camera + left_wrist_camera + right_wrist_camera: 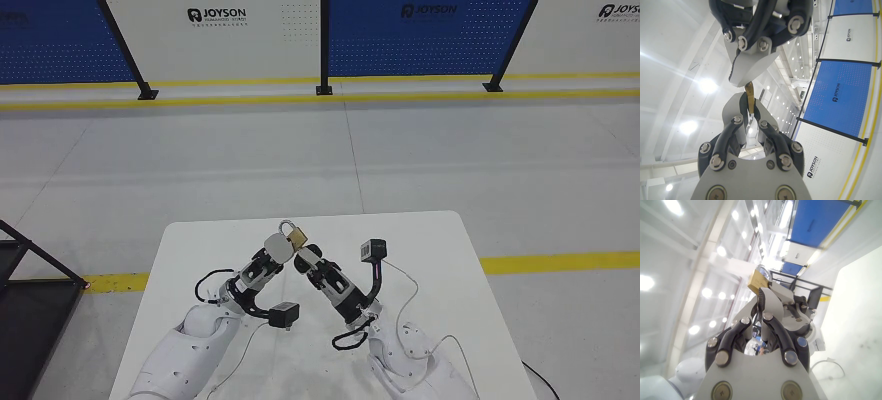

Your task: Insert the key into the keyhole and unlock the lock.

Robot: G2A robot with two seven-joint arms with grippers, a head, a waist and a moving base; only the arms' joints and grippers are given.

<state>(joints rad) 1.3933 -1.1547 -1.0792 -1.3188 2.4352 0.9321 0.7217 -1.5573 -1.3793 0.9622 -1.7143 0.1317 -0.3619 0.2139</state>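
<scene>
Clamping lock (292,237), left claw (750,102) upturned

- Top view: bright, even overhead light falls on the white table (430,250) and pale floor (450,150).
- Wrist views: ceiling lamps (706,85) flare into streaked glare.
- Near the edges, the yellow floor line (869,113) bows.

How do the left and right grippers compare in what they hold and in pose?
The left gripper clamps the brass lock between its pads; the right gripper pinches the same lock at its fingertips. In the top view the left gripper leans in from the left of the table, the right gripper from the right. Both are shut and meet at the lock above the table.
</scene>
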